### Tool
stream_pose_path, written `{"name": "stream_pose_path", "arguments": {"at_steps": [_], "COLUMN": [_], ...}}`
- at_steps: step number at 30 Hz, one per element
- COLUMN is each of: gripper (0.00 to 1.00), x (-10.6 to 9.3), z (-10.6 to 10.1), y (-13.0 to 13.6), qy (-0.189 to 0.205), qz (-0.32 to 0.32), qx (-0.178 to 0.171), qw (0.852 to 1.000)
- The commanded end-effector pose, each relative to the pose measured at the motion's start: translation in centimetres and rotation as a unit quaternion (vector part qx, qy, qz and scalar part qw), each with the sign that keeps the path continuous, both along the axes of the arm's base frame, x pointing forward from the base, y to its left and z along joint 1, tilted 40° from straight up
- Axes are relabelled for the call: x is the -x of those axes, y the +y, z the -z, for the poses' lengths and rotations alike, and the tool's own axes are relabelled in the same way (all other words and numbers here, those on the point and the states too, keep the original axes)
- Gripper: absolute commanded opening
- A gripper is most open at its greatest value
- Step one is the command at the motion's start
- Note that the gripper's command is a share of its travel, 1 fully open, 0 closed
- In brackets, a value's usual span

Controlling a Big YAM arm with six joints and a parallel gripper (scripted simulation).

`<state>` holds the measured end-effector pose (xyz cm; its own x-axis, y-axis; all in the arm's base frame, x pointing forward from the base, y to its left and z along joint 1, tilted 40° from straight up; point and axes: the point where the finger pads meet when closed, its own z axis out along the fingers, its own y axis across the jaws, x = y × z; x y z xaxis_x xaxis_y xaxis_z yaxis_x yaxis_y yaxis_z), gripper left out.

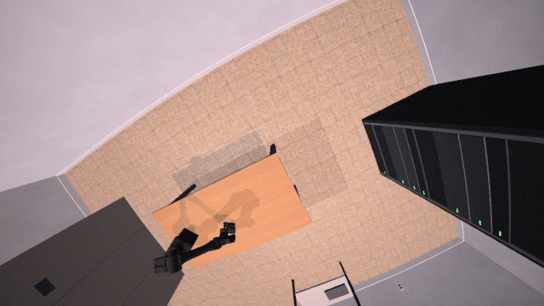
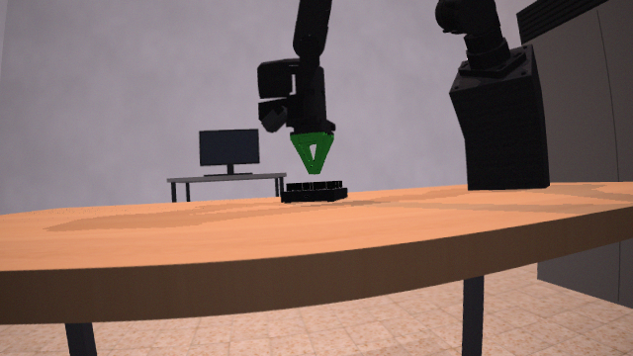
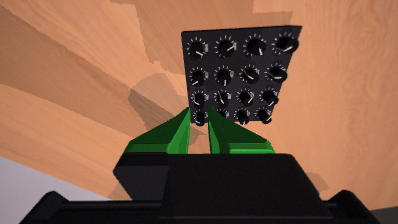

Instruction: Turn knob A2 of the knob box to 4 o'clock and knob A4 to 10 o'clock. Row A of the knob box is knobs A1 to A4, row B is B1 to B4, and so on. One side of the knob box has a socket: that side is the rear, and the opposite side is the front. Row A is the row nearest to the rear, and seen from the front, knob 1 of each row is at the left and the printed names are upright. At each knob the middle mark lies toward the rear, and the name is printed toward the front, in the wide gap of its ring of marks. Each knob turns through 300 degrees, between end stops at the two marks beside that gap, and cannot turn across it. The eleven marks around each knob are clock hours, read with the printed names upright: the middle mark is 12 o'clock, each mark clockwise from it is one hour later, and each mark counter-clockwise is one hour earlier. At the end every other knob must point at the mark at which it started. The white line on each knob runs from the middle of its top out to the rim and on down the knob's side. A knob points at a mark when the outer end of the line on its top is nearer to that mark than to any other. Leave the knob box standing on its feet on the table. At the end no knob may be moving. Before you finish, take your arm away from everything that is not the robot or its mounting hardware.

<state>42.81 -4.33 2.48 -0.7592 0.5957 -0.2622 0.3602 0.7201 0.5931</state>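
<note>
The black knob box (image 3: 211,87) (image 2: 316,196) (image 1: 232,225) stands on the table. In the wrist view its names lie to the right of the knobs, so row A is the left column and the rear faces left. Knob A4 (image 3: 196,49) is at its top, its line pointing to the lower right. Knob A2 (image 3: 198,98) is third down; its line is too small to read surely. Knob A1 (image 3: 200,118) shows beyond the fingertips' gap. My gripper (image 3: 199,112) (image 2: 314,173) is slightly open and empty, its fingertips above the box with a visible gap over the knobs.
The wooden table (image 1: 280,195) (image 2: 198,247) carries the arm's base (image 2: 504,129) to one side of the box. The other knobs stand close together in rows; the right finger covers part of the box's lower edge. A monitor (image 2: 228,147) stands on a desk behind.
</note>
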Motion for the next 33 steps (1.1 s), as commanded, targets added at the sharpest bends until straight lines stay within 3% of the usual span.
{"name": "stream_pose_path", "arguments": {"at_steps": [1,33], "gripper": [0.19,0.19], "x": [-1.24,-1.35], "z": [-0.14,0.34], "y": [0.18,0.08], "qy": [-0.008,-0.006], "qz": [0.001,0.003], "qx": [0.001,0.001], "qw": [1.0,1.0]}}
